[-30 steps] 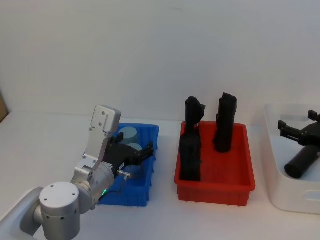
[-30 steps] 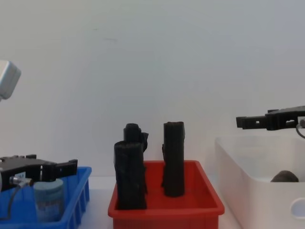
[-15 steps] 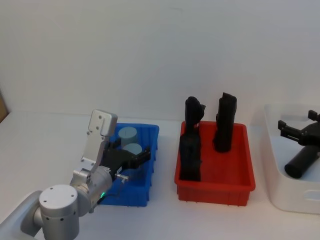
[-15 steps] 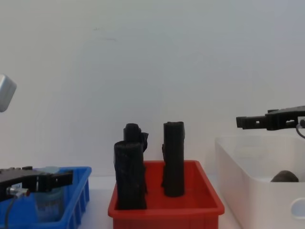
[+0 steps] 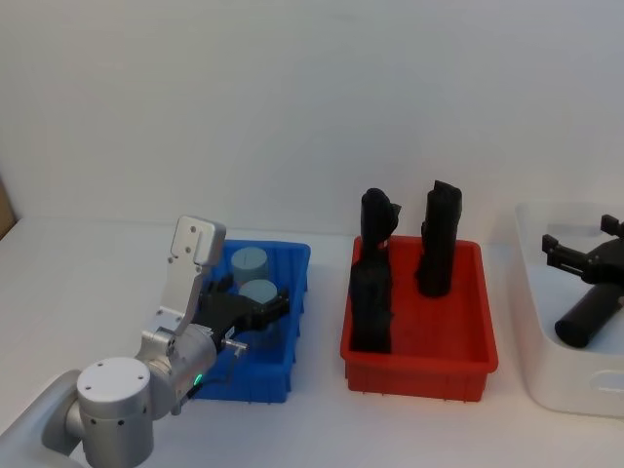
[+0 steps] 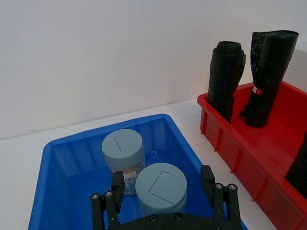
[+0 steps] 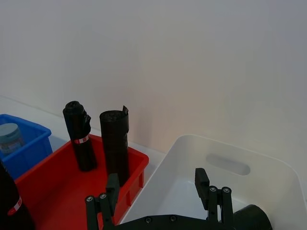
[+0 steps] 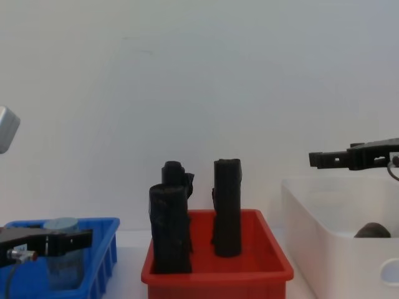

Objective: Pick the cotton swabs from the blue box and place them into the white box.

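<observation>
Bright, even, diffuse light falls from above; the wall (image 5: 312,97) and the worktop (image 5: 88,263) read pale, with no hard glare. In the head view, thin soft shadows lie at the 6 o'clock edges of the red bin (image 5: 419,359) and the blue box (image 5: 263,382). The black rolls (image 5: 437,239) show as near-featureless dark, with a mild sheen in the left wrist view.

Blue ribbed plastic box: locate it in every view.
Head: blue ribbed plastic box lower left, left end effector inside.
Chest: box bottom left corner.
Left wrist: box close, past that end effector.
Right wrist: box far off, beyond red rectangular plastic bin.
Landmark: that red bin, beside it throughout.
</observation>
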